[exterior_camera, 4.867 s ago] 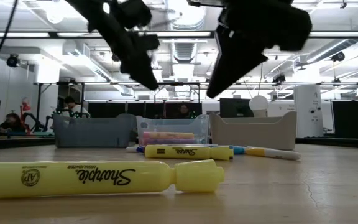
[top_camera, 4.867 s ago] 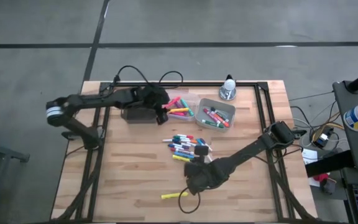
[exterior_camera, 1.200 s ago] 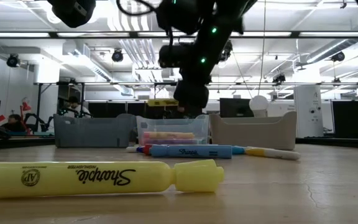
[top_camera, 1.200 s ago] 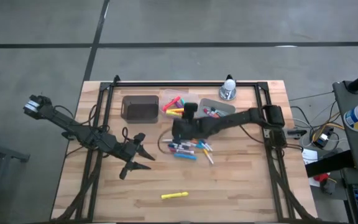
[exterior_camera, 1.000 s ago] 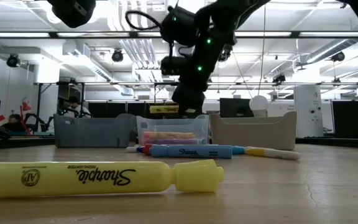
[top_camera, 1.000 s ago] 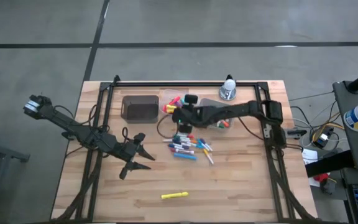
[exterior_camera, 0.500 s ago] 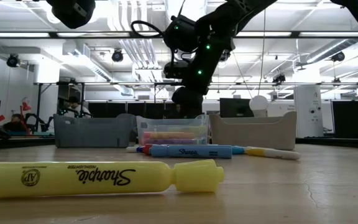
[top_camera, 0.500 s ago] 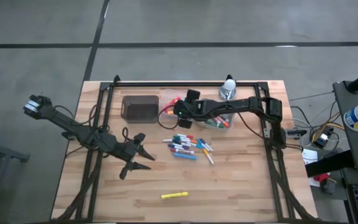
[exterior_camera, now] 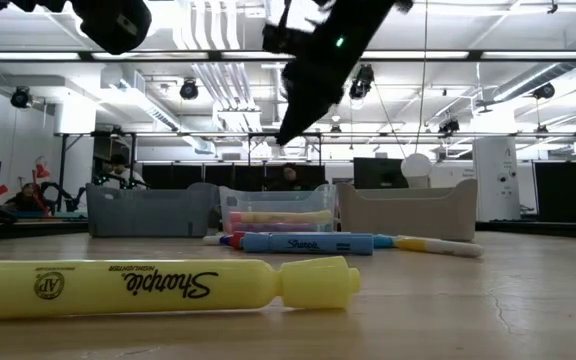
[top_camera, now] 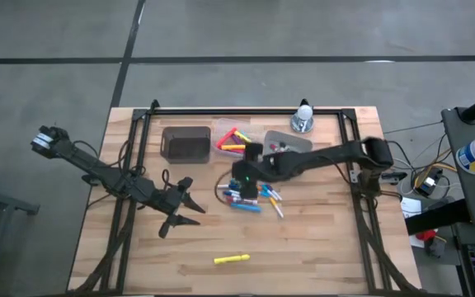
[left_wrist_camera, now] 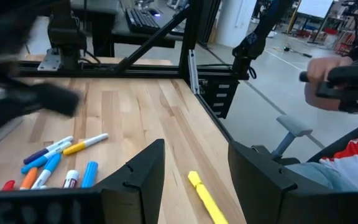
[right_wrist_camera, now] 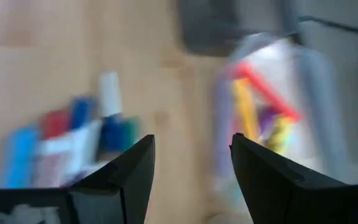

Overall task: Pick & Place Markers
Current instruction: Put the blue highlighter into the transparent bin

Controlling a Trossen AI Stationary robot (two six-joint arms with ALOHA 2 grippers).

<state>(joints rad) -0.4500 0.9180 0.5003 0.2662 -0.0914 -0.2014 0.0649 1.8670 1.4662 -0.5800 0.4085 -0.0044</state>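
I see the markers (top_camera: 248, 198) piled mid-surface (top_camera: 320, 239), one yellow marker (top_camera: 232, 259) alone near the front edge, more in the clear bin (top_camera: 233, 142). My right hand (top_camera: 244, 175) hovers over the pile, fingers spread, empty. Left hand (top_camera: 186, 214) waits left, spread too.

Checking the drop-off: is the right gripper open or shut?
Open and empty: the right gripper's fingers stand apart with nothing between them.

A: Cams? High view: straight down, whole table (top_camera: 320, 247). Low view: tabletop level, very near a yellow marker (exterior_camera: 158, 287).

B: Overlap? Both wrist views look past own fingers; all show the marker pile (top_camera: 250, 196).
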